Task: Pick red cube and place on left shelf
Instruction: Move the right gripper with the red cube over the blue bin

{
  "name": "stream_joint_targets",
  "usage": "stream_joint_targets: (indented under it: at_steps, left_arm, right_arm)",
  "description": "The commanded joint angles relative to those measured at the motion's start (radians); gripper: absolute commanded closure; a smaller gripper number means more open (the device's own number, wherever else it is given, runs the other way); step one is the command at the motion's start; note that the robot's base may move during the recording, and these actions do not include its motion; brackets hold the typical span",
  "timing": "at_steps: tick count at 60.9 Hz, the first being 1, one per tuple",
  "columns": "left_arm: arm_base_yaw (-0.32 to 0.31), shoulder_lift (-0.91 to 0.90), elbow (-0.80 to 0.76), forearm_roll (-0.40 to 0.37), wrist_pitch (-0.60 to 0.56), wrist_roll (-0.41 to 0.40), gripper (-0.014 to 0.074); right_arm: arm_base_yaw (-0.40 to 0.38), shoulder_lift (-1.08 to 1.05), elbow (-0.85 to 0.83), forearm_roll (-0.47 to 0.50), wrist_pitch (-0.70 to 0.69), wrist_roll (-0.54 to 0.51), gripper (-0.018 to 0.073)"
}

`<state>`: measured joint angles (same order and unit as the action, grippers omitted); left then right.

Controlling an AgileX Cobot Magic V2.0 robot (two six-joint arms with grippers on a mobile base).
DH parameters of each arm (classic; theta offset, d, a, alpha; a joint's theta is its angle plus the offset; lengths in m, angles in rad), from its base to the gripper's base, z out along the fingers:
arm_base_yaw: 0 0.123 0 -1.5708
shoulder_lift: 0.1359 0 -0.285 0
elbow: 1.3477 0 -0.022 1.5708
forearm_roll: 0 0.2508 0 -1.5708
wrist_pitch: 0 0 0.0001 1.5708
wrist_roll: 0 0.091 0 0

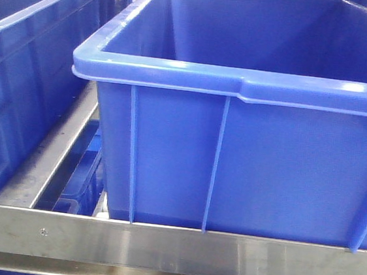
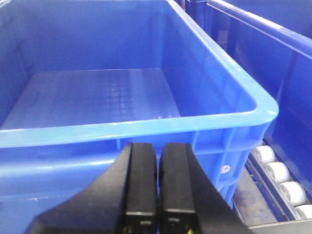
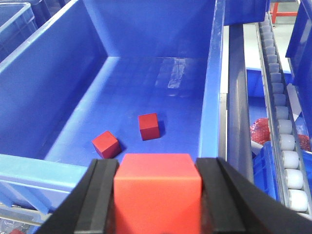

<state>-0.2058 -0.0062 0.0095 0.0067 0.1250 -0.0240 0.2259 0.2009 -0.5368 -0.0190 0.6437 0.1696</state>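
Observation:
My right gripper [image 3: 157, 165] is shut on a bright red cube [image 3: 156, 195], which fills the gap between the black fingers. It hangs over the near rim of a deep blue crate [image 3: 48, 97]. Two more red cubes [image 3: 106, 144] [image 3: 148, 126] lie on that crate's floor. My left gripper [image 2: 159, 147] is shut with nothing in it, just before the near wall of an empty blue crate [image 2: 243, 105]. In the front view the shelf's brushed steel rail [image 1: 159, 246] carries a large blue crate [image 1: 266, 166]. Neither gripper shows there.
A second blue crate [image 1: 19, 81] stands to the left on the rack, a steel side rail [image 1: 50, 156] between them. White conveyor rollers [image 3: 282, 122] run right of the cube crate, with a red mesh bag [image 3: 261, 129] below. More rollers [image 2: 280, 175] flank the empty crate.

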Motion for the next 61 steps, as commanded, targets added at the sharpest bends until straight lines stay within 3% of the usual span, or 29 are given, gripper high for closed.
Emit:
stream_joint_targets:
  at_steps: [1, 7, 22, 31, 61]
  left_arm:
    - [-0.004, -0.015, 0.023, -0.007, -0.086, -0.001, 0.0495]
    - [0.02, -0.015, 0.023, -0.007, -0.086, -0.001, 0.0495]
    - [0.184, -0.017, 0.023, -0.007, -0.086, -0.001, 0.0495]
    - [0.239, -0.017, 0.023, -0.007, -0.086, -0.001, 0.0495]
    - [0.246, -0.017, 0.023, -0.007, -0.086, -0.001, 0.0495]
  right_arm:
    - [0.002, 0.013, -0.027, -0.011, -0.081, -0.01, 0.0395]
    - [0.002, 0.013, -0.027, -0.012, -0.081, -0.01, 0.0395]
    - [0.002, 0.013, -0.027, -0.012, -0.081, -0.01, 0.0395]
    - [0.002, 0.013, -0.027, -0.012, -0.081, -0.01, 0.0395]
    - [0.002, 0.013, -0.027, -0.012, -0.092, -0.01, 0.0395]
